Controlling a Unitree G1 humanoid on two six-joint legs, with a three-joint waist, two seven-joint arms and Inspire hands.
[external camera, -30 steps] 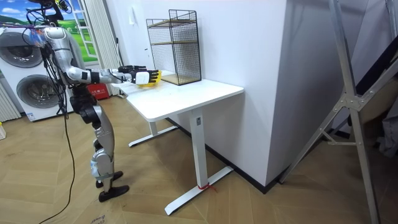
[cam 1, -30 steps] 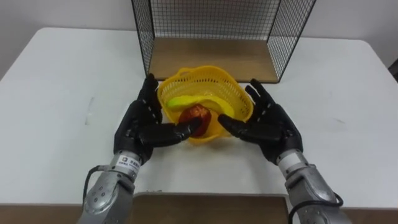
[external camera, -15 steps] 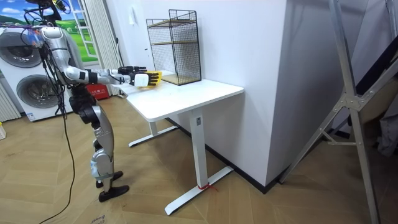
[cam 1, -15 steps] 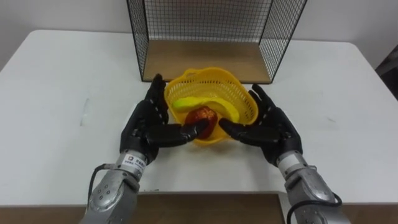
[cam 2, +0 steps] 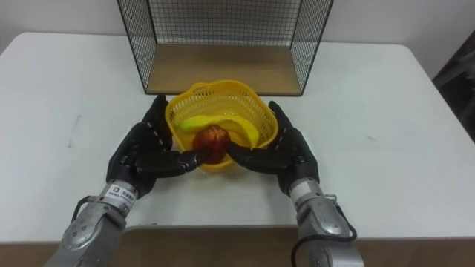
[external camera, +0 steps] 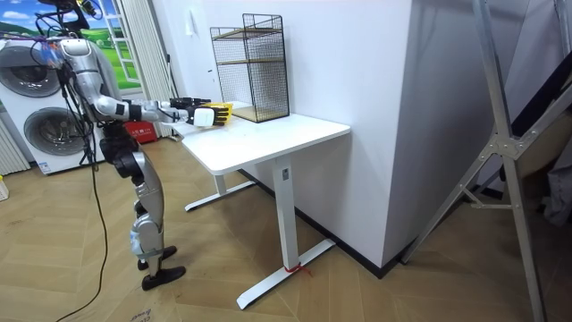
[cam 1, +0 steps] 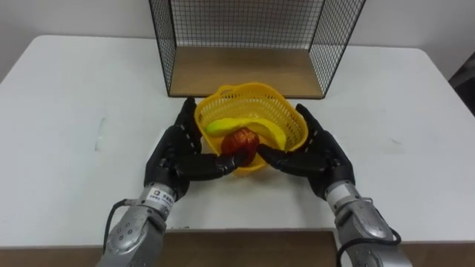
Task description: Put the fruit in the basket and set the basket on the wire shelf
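A yellow plastic basket [cam 1: 286,119] is lifted off the white table [cam 1: 67,111] just in front of the wire shelf [cam 1: 252,37]. Inside it lie a banana [cam 1: 249,124] and a red apple [cam 1: 240,141]. My left hand [cam 1: 174,156] presses its left side and my right hand [cam 1: 315,152] its right side, fingers straight, thumbs across the front. In the right eye view the basket [cam 2: 256,119] sits between the left hand [cam 2: 145,156] and the right hand [cam 2: 286,156]. In the room view I stand at the table's end, arms stretched toward the basket [external camera: 217,111].
The wire shelf's wooden floor [cam 1: 245,70] lies open just behind the basket, with black mesh walls left and right. The shelf [external camera: 250,67] has an upper level. A washing machine [external camera: 45,116] stands behind me.
Both hands have sunk a little with the basket between them. The head camera has shifted slightly.
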